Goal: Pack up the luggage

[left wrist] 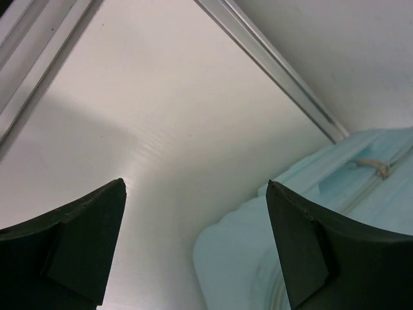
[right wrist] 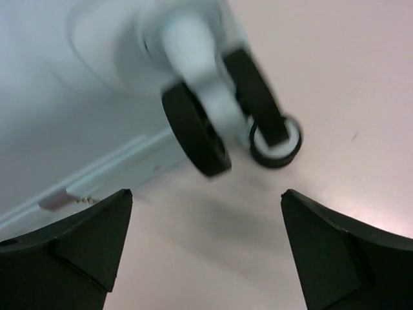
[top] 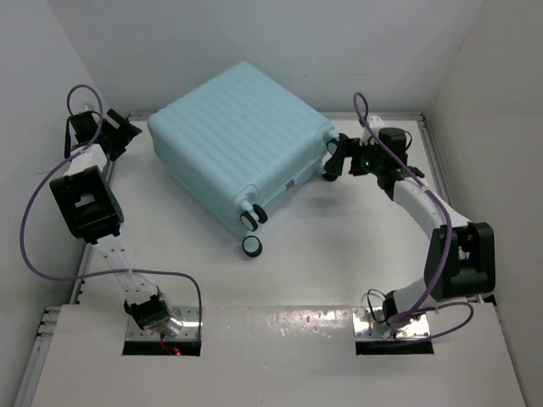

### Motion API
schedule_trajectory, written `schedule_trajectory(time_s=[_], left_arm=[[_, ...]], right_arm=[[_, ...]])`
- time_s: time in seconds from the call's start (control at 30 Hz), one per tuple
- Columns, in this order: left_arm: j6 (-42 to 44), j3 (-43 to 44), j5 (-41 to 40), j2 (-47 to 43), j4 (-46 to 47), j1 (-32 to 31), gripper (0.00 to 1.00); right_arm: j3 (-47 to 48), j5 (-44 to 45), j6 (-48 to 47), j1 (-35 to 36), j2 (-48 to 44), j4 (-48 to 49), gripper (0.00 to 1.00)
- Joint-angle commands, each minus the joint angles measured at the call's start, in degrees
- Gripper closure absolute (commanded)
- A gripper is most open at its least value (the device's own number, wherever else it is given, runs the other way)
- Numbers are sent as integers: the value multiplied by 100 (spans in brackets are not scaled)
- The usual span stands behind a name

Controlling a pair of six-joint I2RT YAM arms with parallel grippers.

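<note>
The luggage (top: 242,140), a pale blue ribbed hard-shell suitcase, lies shut and flat at the middle back of the table. Its black wheels (top: 253,217) stick out at the near corner. My left gripper (top: 125,136) hovers open just off the suitcase's left corner. In the left wrist view that gripper (left wrist: 196,182) holds nothing, with the luggage (left wrist: 335,206) and a zip pull (left wrist: 371,165) at lower right. My right gripper (top: 338,158) is open by the right corner. In the right wrist view it (right wrist: 207,192) is empty, just short of the wheels (right wrist: 197,132) and the shell (right wrist: 64,97).
White walls close in the table on the left, back and right. An aluminium rail (left wrist: 271,61) runs along the table's edges. A wheel with a white hub (right wrist: 275,139) rests on the table beside the suitcase corner.
</note>
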Motion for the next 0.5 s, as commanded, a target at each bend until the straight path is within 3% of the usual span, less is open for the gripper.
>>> schedule_trajectory(time_s=[0.0,0.2,0.4,0.47], left_arm=[[707,1,50,-443,-227,-75,9],[1052,-1000,189,-1174,-229,-198,9],[1411,-1124,681,-1604,-536,-251,9],[1534,-1256,770,-1762,-536,-251,9]], right_arm=[[1128,475,-1078,33,35,-705,3],[2335,801,-2756,156,772,-1605,0],[4566,55,-4118,51,2896,-3651,0],[5463,-216,-4382,-2,3172,-4408,1]])
